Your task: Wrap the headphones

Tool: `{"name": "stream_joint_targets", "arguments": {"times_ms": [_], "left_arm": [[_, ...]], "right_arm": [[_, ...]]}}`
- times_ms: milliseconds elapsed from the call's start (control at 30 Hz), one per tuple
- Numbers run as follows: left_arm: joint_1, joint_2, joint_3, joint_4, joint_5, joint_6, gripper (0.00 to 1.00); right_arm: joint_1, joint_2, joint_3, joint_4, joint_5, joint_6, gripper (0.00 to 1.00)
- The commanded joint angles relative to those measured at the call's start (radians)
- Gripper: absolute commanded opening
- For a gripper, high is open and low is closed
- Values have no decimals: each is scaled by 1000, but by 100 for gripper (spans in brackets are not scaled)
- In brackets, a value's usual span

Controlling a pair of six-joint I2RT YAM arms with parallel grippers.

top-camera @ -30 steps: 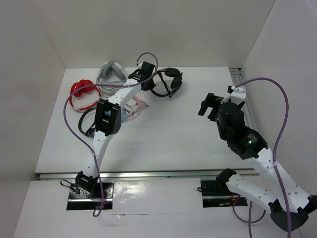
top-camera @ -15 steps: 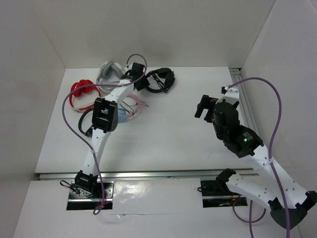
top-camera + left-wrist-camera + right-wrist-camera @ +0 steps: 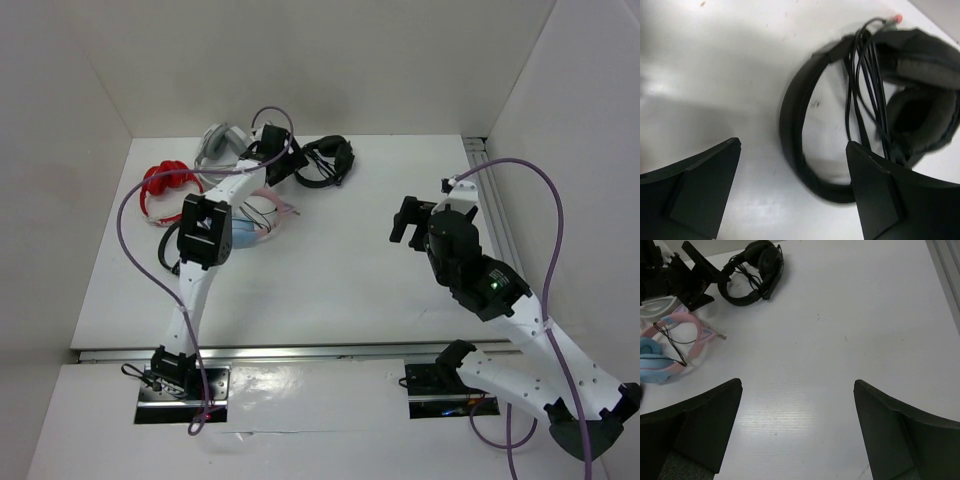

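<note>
- Leftward since a second ago: the left gripper and the headphones both shift toward the grey pair.
- Both the left gripper and the right gripper have jaws spread, holding nothing.
- At the back of the table the headphones lie with the cable gathered across them; wrapping looks nearly done.
- Five sets: the headphones, one grey pair, one red pair, one pink-and-blue pair, one smaller black pair.
</note>
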Motion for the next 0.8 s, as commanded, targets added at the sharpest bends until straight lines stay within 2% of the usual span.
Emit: {"name": "stream_joint_targets", "arguments": {"times_ms": [0, 67, 200, 233, 300, 333, 467, 500, 533, 600, 767], "left_arm": [[-30, -210, -83, 27, 1, 42, 100], [-55, -290, -120, -14, -51, 81, 100], [-163, -557, -264, -88, -150, 170, 100], [-188, -697, -372, -101, -170, 200, 100], [-242, -853, -500, -102, -241, 211, 100], [-298, -1007, -628, -111, -255, 229, 100], [-413, -1308, -910, -186, -312, 196, 100], [-453, -1446, -953, -219, -336, 174, 100], [-472, -1512, -1031, -273, -336, 161, 100], [-496, -1685, -1089, -339, -327, 150, 100], [-509, -1928, -1139, -557, -270, 160, 100]], "right_arm": [[9, -12, -6, 25, 15, -17, 100], [9, -12, -6, 25, 5, -17, 100], [18, 31, 16, 36, -22, -60, 100], [27, 54, 33, 25, -22, -60, 100], [27, 65, 44, 5, -36, -60, 100], [38, 75, 56, -6, -47, -60, 100], [81, 53, 78, -41, -68, -60, 100], [81, 43, 90, -41, -79, -51, 100], [95, 23, 104, -70, -90, -39, 100], [104, -4, 116, -93, -120, -20, 100], [104, -154, 96, -93, -300, 21, 100]]}}
